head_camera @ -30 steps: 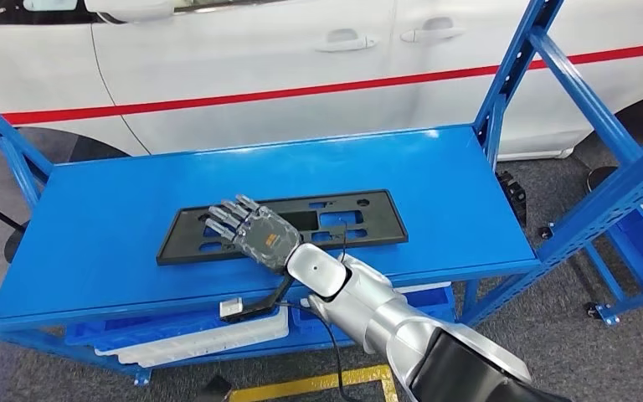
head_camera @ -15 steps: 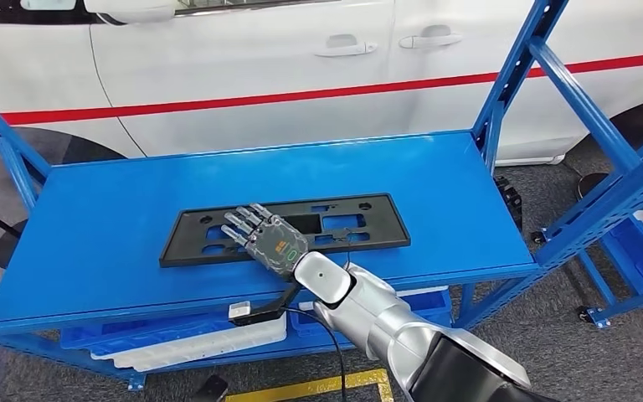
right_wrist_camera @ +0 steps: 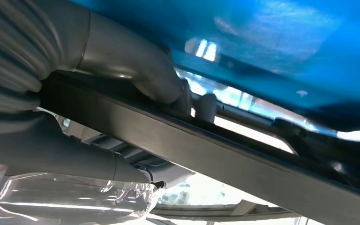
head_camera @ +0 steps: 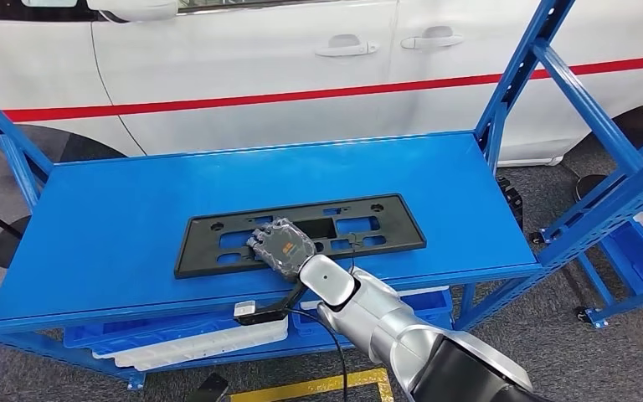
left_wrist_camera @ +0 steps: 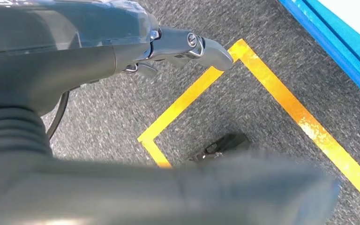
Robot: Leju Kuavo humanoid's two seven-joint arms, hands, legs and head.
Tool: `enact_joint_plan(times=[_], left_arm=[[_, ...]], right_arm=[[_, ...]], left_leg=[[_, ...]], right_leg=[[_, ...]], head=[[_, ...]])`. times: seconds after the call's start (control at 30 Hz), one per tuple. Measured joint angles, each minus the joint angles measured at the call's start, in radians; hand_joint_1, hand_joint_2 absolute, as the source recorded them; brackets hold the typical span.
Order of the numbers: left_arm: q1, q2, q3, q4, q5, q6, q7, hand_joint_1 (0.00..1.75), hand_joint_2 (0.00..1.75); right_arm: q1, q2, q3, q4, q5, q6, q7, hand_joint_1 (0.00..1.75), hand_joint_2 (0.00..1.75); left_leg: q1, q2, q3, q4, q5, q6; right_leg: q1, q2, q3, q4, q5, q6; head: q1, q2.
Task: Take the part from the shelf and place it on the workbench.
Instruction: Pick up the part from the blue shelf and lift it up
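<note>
Gripping the black part (head_camera: 301,233) at its near edge, right hand (head_camera: 282,245) on blue shelf (head_camera: 109,243), left hand (left_wrist_camera: 187,47) holding nothing, fingers held open

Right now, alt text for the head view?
The robot's right hand grips the near edge of a flat black plastic part lying on a blue shelf. A white car with a red stripe stands behind the shelf.
</note>
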Motion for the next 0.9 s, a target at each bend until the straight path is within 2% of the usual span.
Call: enact_joint_plan(times=[0.27,0.43,0.9], left_arm=[[-0.002,0.000,0.000,0.000,-0.040,0.025,-0.058,0.00,1.75],[-0.008,-0.001,-0.003,-0.001,-0.071,0.072,-0.101,0.00,1.75],[-0.018,-0.003,-0.001,-0.001,-0.068,0.074,-0.086,0.00,1.75]], right_arm=[[0.010,-0.005,-0.026,0.000,0.008,-0.014,-0.004,1.75,1.75],[0.014,-0.010,-0.043,0.000,0.018,-0.021,-0.012,1.75,1.75],[0.017,-0.013,-0.061,0.000,0.027,-0.045,-0.023,1.75,1.75]], left_leg=[[0.000,0.000,0.000,0.000,0.000,0.000],[0.000,0.000,0.001,0.000,0.000,-0.001],[0.000,0.000,0.001,0.000,0.000,-0.001]], right_leg=[[0.001,0.000,0.000,0.000,0.000,0.000],[0.001,0.000,0.000,0.001,0.000,0.000],[0.001,0.000,0.000,0.001,0.000,0.000]], head=[[0.000,0.000],[0.000,0.000],[0.000,0.000]])
